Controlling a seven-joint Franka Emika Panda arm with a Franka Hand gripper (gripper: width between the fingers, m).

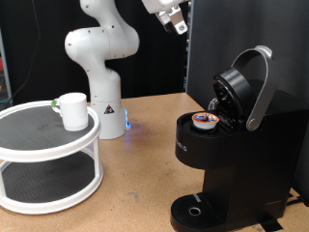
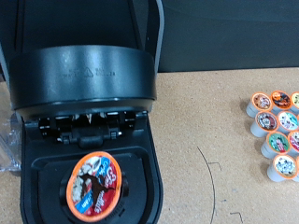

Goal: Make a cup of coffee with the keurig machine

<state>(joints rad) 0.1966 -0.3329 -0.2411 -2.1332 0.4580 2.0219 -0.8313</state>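
Standing open on the desk (image 1: 145,145), the keurig machine (image 1: 227,145) has a pod (image 1: 203,120) seated; lid closing is judged outstanding. Left of the machine, the cup (image 1: 71,110) sits on a tiered stand (image 1: 48,159). Above the machine, the claw (image 1: 177,21) is raised; its spread cannot be told.

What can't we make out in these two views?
- Gripper: cut off by the exterior view's top edge. Absent from the wrist view.
- Plain white cylindrical mug on the white two-tier round shelf: contents hidden by its wall.
- Large black boxy coffee maker: base cut by the bottom edge.
- Orange-lidded pod in the brew chamber: print too small.
- Spare pods: row cut by the wrist view's edge.
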